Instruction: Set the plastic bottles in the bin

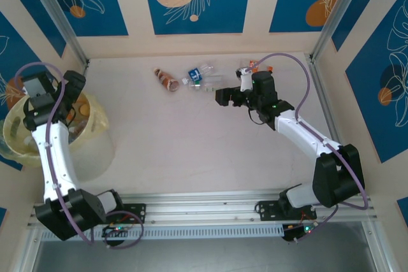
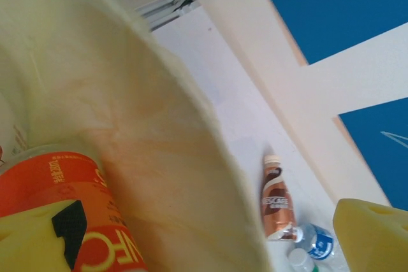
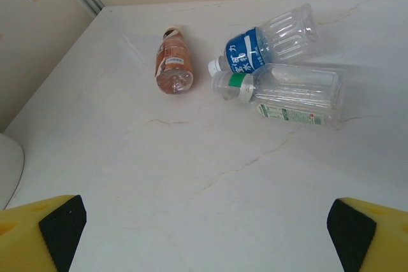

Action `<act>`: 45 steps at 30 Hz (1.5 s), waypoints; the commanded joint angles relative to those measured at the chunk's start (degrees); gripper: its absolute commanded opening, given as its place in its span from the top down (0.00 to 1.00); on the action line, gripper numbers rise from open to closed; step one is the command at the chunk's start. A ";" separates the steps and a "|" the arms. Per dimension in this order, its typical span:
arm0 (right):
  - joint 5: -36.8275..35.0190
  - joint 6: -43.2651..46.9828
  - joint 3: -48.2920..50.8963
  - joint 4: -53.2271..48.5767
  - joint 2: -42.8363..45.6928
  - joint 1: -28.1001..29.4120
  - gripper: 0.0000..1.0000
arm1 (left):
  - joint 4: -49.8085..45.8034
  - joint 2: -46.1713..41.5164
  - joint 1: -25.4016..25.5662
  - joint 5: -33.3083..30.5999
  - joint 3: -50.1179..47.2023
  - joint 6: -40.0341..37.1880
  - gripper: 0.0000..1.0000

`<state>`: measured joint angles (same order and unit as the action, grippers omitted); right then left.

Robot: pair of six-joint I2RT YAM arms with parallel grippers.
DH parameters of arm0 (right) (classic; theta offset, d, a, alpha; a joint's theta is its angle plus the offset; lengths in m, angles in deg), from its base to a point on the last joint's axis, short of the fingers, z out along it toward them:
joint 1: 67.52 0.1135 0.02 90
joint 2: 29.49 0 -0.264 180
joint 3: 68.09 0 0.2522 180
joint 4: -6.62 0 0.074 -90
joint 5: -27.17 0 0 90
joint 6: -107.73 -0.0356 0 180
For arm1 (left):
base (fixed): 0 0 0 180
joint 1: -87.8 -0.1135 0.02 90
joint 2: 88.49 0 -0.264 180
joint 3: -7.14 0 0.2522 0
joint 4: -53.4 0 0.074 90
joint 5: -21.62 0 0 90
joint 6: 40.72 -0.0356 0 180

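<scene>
The pale yellow bin [image 1: 95, 151] stands at the table's left edge, and my left gripper [image 1: 43, 101] hangs over it. In the left wrist view its wall [image 2: 159, 151] fills the middle, with an orange-labelled bottle [image 2: 60, 202] inside beside one finger [image 2: 29, 246]. The left gripper [image 2: 204, 256] is open. Three bottles lie at the back of the table: a brown one [image 3: 173, 68], a blue-labelled one [image 3: 268, 46] and a green-banded clear one [image 3: 287, 93]. My right gripper [image 3: 204, 240] is open and empty, a short way in front of them [image 1: 221, 97].
Another bottle with an orange cap [image 1: 252, 66] lies partly hidden behind the right arm near the back wall. Walls close the table at the back and on both sides. An aluminium rail [image 1: 204, 199] runs along the near edge.
</scene>
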<state>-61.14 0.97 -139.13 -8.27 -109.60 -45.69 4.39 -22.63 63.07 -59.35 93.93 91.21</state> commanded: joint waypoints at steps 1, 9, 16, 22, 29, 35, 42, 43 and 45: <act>-0.96 1.33 -1.45 -1.03 -0.47 0.61 0.01 | -0.65 -4.41 0.83 2.21 5.08 -0.49 0.00; -2.63 0.96 -0.41 0.57 -0.16 0.68 0.01 | -1.04 -6.59 16.35 -4.71 11.66 -4.01 0.00; -2.75 0.66 0.41 1.93 0.00 -0.36 0.01 | -0.74 1.84 34.90 -15.25 17.58 -10.00 0.00; 1.56 9.45 -3.43 -1.49 -3.27 -6.15 0.01 | 2.91 7.13 41.39 -14.53 18.30 -11.85 0.00; 8.68 23.60 -19.99 -12.98 -18.49 -15.67 0.01 | 10.58 14.68 44.05 2.01 15.41 -10.38 0.00; 16.02 30.94 -45.75 -24.99 -39.71 -23.19 0.00 | 16.53 19.94 44.16 8.33 11.45 -8.56 0.00; 16.78 30.20 -79.17 -41.15 -63.56 -25.60 0.01 | 21.98 17.89 44.18 4.78 6.16 -12.44 0.00; 16.11 30.03 -81.90 -41.80 -65.73 -25.57 0.01 | 22.50 17.45 44.20 3.95 5.47 -12.81 0.00; 14.18 29.28 -86.77 -42.46 -69.69 -25.56 0.00 | 24.19 16.61 44.08 2.65 3.70 -13.44 0.00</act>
<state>-46.34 29.98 -220.20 -43.09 -175.20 -72.18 23.87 -3.19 106.80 -55.06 99.31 80.15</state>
